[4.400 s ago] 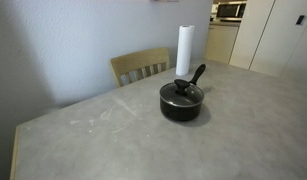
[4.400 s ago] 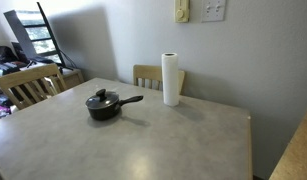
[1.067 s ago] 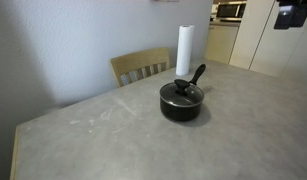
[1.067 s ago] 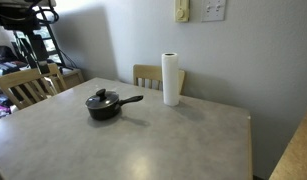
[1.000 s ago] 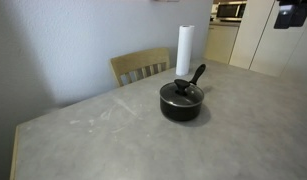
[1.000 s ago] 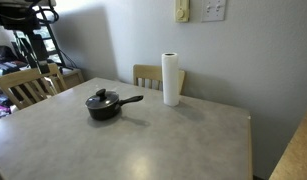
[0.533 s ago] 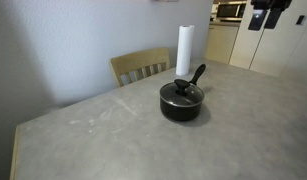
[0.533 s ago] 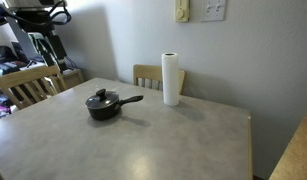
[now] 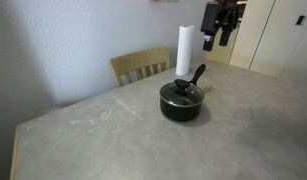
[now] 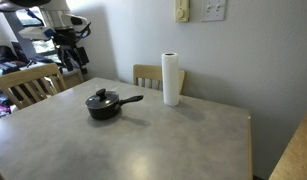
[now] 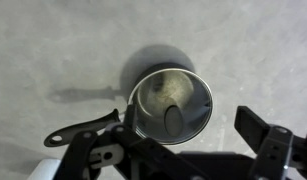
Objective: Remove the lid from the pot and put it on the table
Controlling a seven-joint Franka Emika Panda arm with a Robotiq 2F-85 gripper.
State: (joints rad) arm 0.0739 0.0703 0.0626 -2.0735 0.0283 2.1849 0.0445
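A: Where's the lid (image 9: 180, 93)?
B: On the pot (image 9: 183, 109), mid-frame on the surface (image 9: 93, 132). The claw (image 9: 216, 40) hangs spread at upper right, well apart.
A: Grip where?
B: The knob (image 9: 181, 87). The glass looks rigid, slick, breakable and probably light.

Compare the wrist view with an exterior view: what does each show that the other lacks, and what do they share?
Only the wrist view looks straight down on the lid, showing its glass top from above.

Only an exterior view shows the whole roll, the chair behind the table, the switch on the wall, and the side of the pot.

Both show the lid seated on the pot, the grey table, and the gripper, open, above the pot and not touching it.
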